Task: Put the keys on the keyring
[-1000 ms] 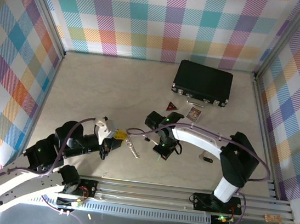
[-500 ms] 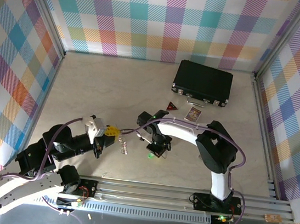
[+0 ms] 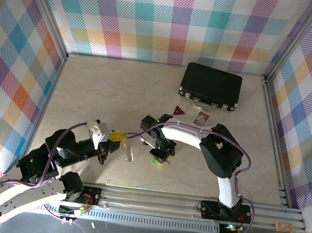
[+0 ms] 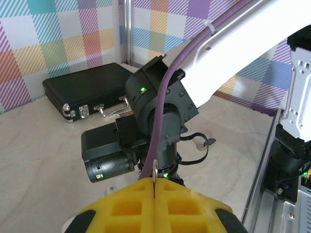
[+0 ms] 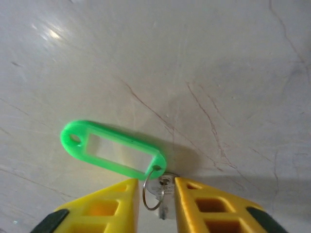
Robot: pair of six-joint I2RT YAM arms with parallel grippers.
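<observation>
While the right jaws stand a little way apart, the silver end of the green key [image 5: 112,149] sits in the gap between the two yellow fingers [image 5: 109,204]. Neither finger seems to squeeze it, so these jaws hold nothing. A small ring joins the silver end to the long green head. The head lies flat on the pale surface [image 3: 101,98]. In the right wrist view its long way runs from top left to bottom right. The end with the little hole points away from the jaws, and the ring end points at them.

The left jaws are shut tight, yellow pad [image 4: 121,208] against yellow pad, with a thin bit of silver metal sticking up out of the seam. From above, the keyring [image 3: 129,151] hangs as a long thin loop just off those jaws. Its long way runs toward the arm bases. The green key is near it, just to the right.

A black key [image 4: 204,143] lies flat on the surface behind the right arm.

Farther back are a red triangle [image 3: 178,110], a small card [image 3: 201,119] and a black case [image 3: 210,85].
</observation>
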